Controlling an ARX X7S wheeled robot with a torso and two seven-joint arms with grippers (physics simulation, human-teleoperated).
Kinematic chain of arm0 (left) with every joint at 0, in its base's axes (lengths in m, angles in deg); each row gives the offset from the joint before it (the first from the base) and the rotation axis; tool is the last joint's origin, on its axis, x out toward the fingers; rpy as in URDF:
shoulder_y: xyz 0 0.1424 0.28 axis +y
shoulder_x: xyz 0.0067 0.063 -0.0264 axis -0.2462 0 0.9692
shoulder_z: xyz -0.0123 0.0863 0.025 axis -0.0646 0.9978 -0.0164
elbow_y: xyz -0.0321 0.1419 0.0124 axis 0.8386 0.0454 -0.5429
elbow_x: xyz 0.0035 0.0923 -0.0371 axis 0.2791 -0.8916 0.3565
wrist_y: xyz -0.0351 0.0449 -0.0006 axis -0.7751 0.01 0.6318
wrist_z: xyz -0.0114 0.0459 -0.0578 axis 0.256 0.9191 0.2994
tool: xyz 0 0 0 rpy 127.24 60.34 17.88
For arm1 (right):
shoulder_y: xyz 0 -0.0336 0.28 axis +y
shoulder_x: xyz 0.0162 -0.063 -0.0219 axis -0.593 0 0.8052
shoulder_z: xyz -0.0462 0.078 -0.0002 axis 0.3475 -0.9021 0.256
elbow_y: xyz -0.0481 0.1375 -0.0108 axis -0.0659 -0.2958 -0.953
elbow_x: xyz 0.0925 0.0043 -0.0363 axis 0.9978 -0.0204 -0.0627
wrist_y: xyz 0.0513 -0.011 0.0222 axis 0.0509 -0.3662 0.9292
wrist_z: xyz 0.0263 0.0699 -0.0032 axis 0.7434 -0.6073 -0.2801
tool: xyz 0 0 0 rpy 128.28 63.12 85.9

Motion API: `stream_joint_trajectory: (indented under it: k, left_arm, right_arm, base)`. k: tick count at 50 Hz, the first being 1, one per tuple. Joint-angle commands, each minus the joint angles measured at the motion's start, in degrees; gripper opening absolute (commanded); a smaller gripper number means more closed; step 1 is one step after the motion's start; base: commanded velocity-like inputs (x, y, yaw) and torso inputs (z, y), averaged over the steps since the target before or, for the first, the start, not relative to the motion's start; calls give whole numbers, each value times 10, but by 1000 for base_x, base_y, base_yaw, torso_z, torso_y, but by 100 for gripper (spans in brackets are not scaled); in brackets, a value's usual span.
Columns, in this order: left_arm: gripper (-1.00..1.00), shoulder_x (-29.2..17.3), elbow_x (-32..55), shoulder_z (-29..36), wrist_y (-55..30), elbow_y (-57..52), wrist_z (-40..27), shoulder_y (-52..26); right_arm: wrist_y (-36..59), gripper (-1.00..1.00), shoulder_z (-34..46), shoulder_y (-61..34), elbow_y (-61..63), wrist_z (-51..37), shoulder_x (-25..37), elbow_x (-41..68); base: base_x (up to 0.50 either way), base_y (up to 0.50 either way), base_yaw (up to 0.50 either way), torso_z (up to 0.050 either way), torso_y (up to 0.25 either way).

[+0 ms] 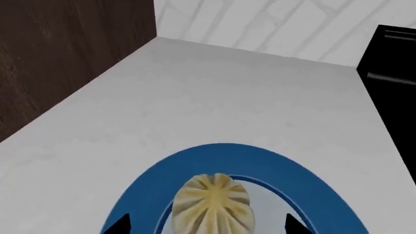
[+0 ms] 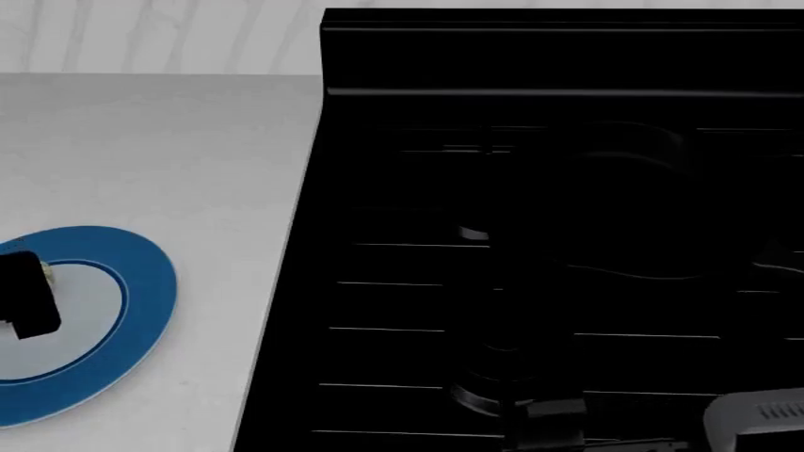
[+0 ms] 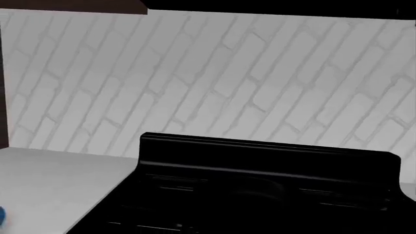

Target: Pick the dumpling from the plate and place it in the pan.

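The dumpling point(image 1: 213, 204), a pale pleated bun, sits on the plate point(image 1: 221, 157), which has a blue rim and lies on the white counter. My left gripper point(image 1: 208, 226) is open, with one black fingertip point(image 1: 120, 225) on each side of the dumpling and a gap at both. In the head view the left gripper point(image 2: 25, 294) covers most of the dumpling point(image 2: 48, 273) on the plate point(image 2: 138, 282) at the far left. The pan point(image 2: 609, 202) is only a faint outline on the black stove. My right gripper point(image 2: 522, 414) is a light grey shape over the front of the stove, and its jaws are not discernible.
The black stove point(image 2: 553, 56) with a raised back panel fills the middle and right, its edge close beside the plate. A dark wood panel point(image 1: 65, 53) stands along the counter's left side. A white brick wall point(image 3: 215, 73) lies behind.
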Motion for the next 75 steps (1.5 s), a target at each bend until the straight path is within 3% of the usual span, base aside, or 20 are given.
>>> stream_joint_trajectory:
  k: [1,36,75]
  left_arm:
    - [100,-6,-21,23,6,40,13,-17]
    - [100,1,-61,90,30,105,50,-48]
    - [100,9,-87,115,65,169,71,-53]
  right_arm:
    - [2,100,-8,14,12,-9,1,13]
    - [-8,100,-13,35,20,-29,6,30]
    - [-36,100,5,53,20,-37,16,16]
  base:
    - [0,0,0,0,0]
    - [0,0,0,0,0]
    - [0,0,0,0,0]
